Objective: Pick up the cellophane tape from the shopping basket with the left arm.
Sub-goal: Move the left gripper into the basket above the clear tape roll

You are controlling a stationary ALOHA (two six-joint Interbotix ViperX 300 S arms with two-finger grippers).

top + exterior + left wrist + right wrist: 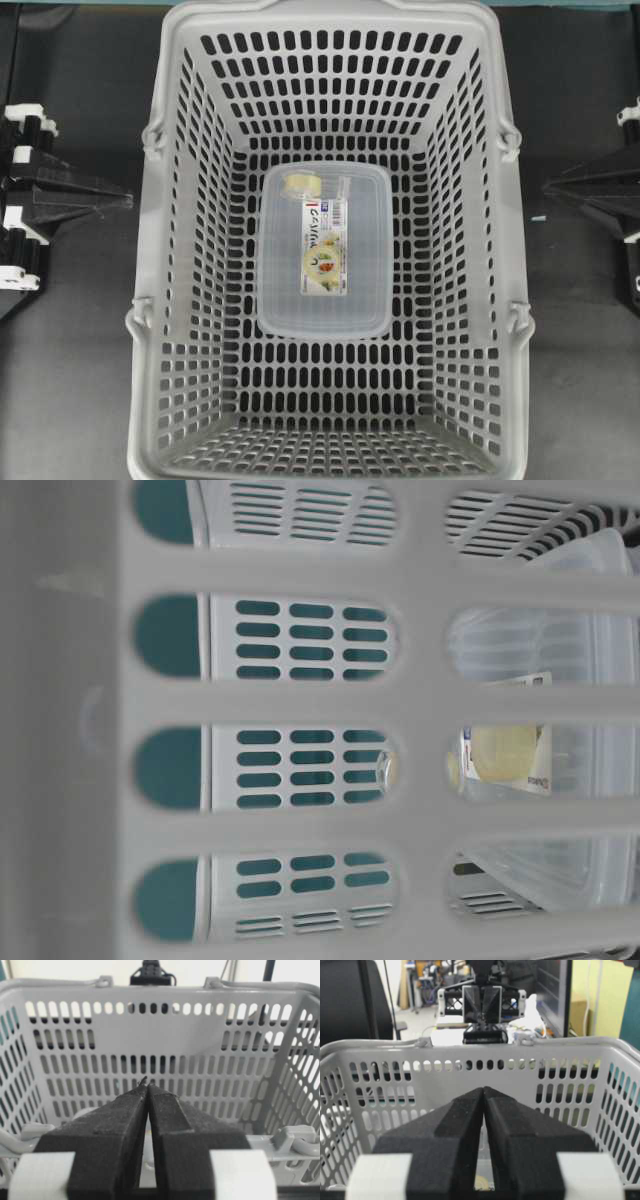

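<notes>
Your left tool (128, 200) waited outside the shopping basket (170, 300), tips pressed together and empty, the cellophane tape (304, 182) well ahead of it atop the clear box (285, 290), so your opening reach, by the look of it, needed spread tips.

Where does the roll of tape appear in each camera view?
Overhead: tape on the far-left corner of the clear box, middle of the basket.
Table-level: pale yellow shape, centre right, through the basket slots.
Left wrist: not visible.
Right wrist: cannot tell.
Shared landmark: the grey basket.
</notes>
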